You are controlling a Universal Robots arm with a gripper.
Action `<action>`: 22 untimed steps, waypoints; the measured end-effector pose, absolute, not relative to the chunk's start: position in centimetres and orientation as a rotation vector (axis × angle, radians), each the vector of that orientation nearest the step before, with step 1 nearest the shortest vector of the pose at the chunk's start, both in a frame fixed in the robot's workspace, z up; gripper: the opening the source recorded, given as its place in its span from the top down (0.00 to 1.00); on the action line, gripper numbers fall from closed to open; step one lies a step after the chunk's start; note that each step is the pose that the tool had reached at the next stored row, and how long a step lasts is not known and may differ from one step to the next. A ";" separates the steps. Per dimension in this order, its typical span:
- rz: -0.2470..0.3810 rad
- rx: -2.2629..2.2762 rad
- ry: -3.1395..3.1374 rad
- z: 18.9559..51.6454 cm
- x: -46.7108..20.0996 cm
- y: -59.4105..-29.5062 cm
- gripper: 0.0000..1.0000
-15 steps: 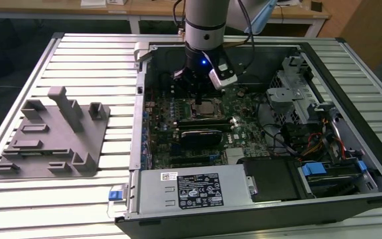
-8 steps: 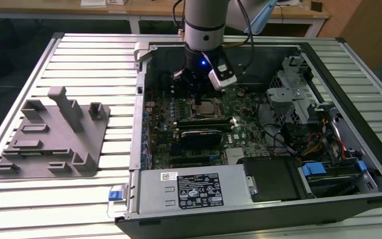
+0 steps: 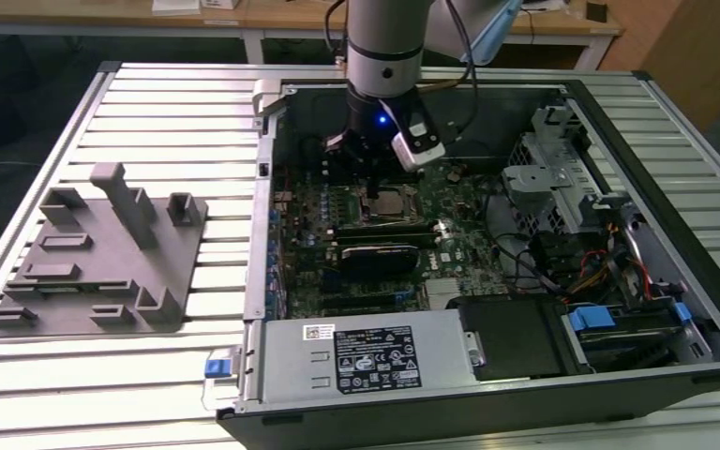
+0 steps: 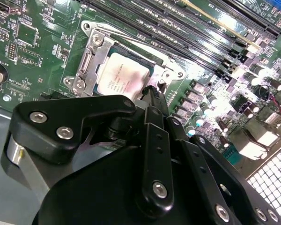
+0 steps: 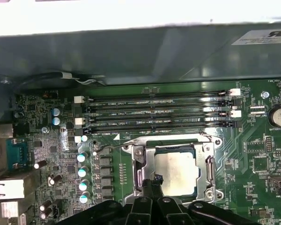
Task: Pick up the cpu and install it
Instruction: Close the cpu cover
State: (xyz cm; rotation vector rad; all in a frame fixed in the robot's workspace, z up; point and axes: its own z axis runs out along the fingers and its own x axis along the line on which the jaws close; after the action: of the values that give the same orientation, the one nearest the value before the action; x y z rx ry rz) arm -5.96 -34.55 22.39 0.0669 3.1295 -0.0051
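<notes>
Cpu [image 5: 178,172] sits flat in the socket [image 5: 210,161] just beneath the gripper [image 5: 157,179], whose fingers are pinched narrow, holding nothing. Looks light, stiff, slick-topped, fragile; best taken by its edges

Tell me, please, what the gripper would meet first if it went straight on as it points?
Most likely the cpu lying in the socket: the gripper points down at its edge. Depth is unclear, so the socket's metal frame could come first.
</notes>
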 end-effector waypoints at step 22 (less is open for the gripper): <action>-0.005 0.067 3.130 21.6 -6.2 -34.6 0.89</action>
State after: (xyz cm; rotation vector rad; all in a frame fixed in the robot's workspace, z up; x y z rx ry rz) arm -6.22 -34.55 21.62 0.0670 3.1295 -0.0050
